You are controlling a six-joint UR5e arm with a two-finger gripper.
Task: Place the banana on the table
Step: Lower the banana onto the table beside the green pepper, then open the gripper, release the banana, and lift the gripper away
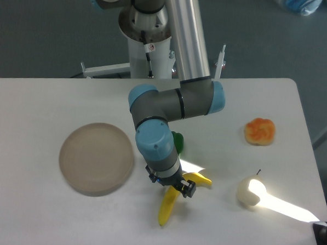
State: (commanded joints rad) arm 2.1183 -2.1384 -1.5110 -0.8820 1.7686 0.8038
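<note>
Far left sits the round beige plate (pixel 97 158), well apart from the action. Moving right, the gripper (pixel 174 186) is down low over the table (pixel 44 100), its jaws opening around the banana (pixel 169 205) near the bend. The banana's long body runs down and slightly left from the claw toward the near edge, its tip looking close to or on the tabletop, while the stem end pokes out right. A green pepper (pixel 178 141) hides just behind the arm. Further right, a pale pear-like fruit (pixel 248 193) and an orange piece (pixel 260 131). The banana has already been released, I'd judge.
</note>
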